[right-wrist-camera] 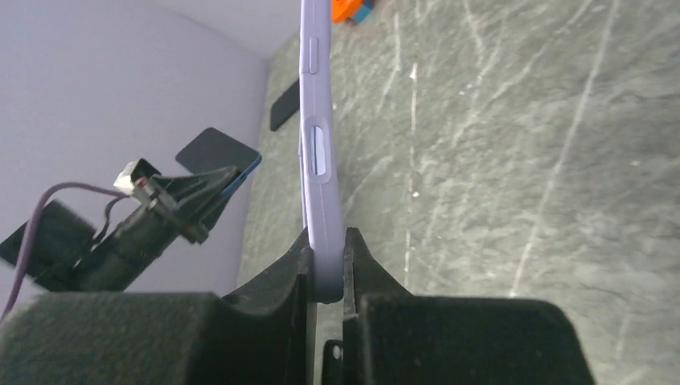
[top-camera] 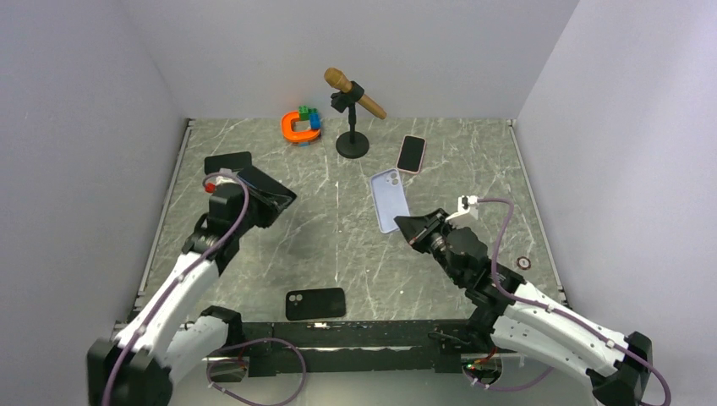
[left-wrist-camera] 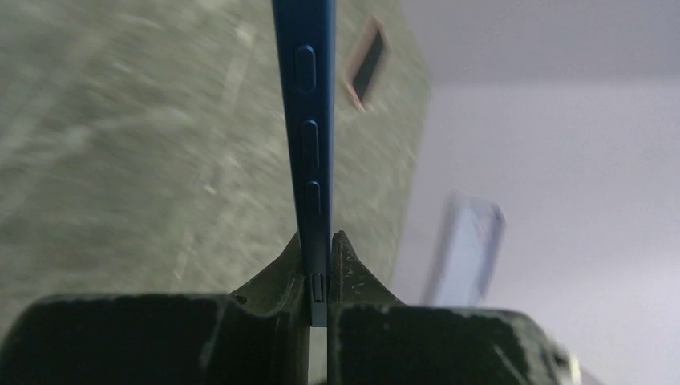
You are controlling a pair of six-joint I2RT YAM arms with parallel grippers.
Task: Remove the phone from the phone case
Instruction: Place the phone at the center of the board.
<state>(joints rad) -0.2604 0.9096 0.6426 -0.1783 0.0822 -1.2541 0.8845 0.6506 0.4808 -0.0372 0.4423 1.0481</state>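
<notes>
A dark blue phone (top-camera: pixel 232 165) hangs above the table's left side, and my left gripper (top-camera: pixel 264 203) is shut on its lower end. In the left wrist view the phone (left-wrist-camera: pixel 309 144) stands edge-on, side buttons showing, pinched between the jaws of the left gripper (left-wrist-camera: pixel 321 250). A lavender phone case (top-camera: pixel 389 200) is held near the centre right, well apart from the phone, with my right gripper (top-camera: pixel 413 227) shut on its near end. The right wrist view shows the case (right-wrist-camera: pixel 318 144) edge-on in the right gripper (right-wrist-camera: pixel 325 241).
A phone in a pink case (top-camera: pixel 412 154) lies at the back right. A black case (top-camera: pixel 315 303) lies near the front edge. A microphone on a stand (top-camera: pixel 353 101) and an orange, blue and green toy (top-camera: pixel 302 125) stand at the back. A small ring (top-camera: pixel 524 263) lies at the right.
</notes>
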